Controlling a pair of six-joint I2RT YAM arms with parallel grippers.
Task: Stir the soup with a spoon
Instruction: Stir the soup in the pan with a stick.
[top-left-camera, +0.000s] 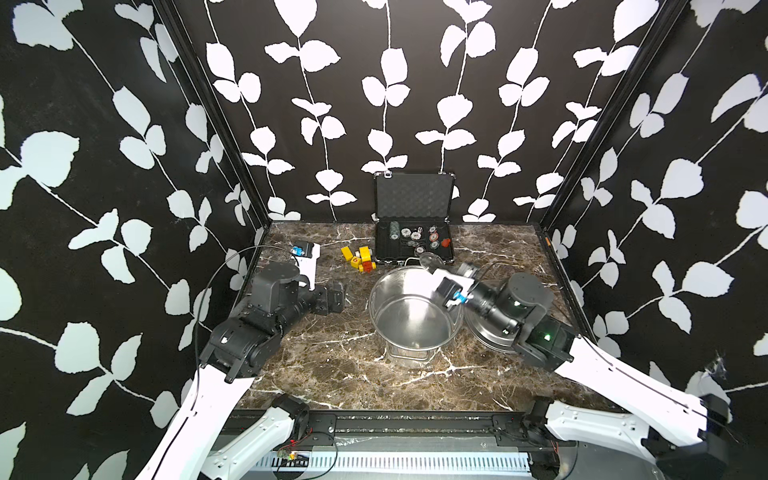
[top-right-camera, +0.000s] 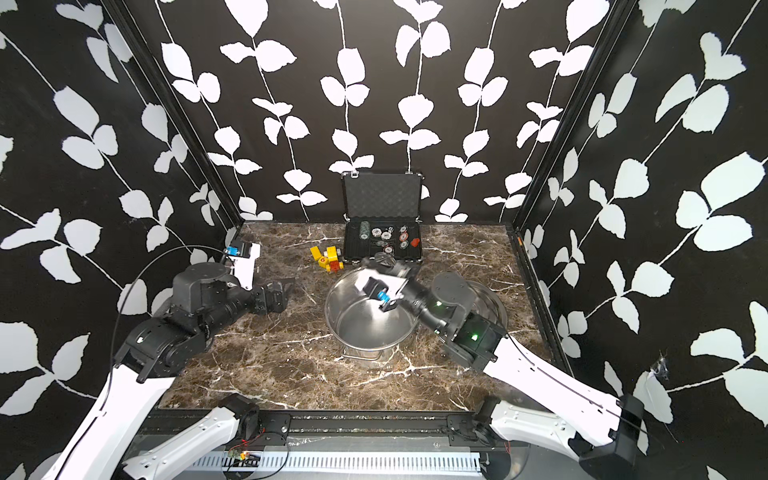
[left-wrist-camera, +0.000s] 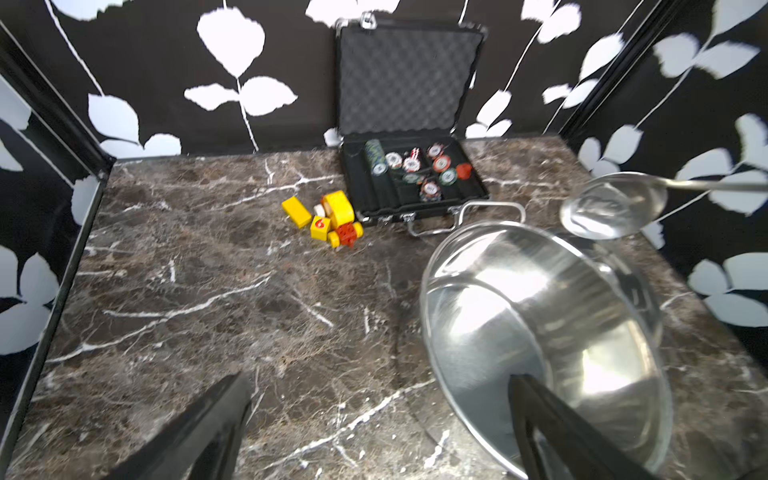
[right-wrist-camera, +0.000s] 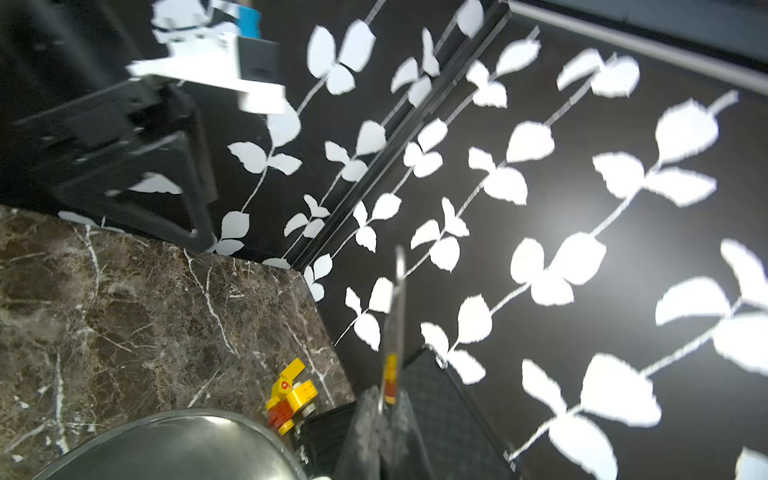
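Observation:
A large steel pot (top-left-camera: 413, 311) (top-right-camera: 370, 320) with loop handles stands mid-table. No soup shows in it, only its bare shiny inside (left-wrist-camera: 540, 332). The spoon (left-wrist-camera: 611, 205), a long steel ladle, hangs above the pot's far rim with its small round bowl (top-left-camera: 430, 259) towards the left. My right gripper (top-left-camera: 461, 270) (right-wrist-camera: 384, 399) is shut on its handle, which runs edge-on away from the fingers (right-wrist-camera: 397, 311). My left gripper (top-left-camera: 338, 291) (left-wrist-camera: 380, 380) hovers open and empty over the table, left of the pot.
The pot's flat steel lid (top-left-camera: 486, 336) lies right of the pot, under my right arm. An open black case of poker chips (top-left-camera: 413, 241) stands behind the pot. Yellow and red toy blocks (top-left-camera: 359, 259) lie to the case's left. Patterned walls close three sides.

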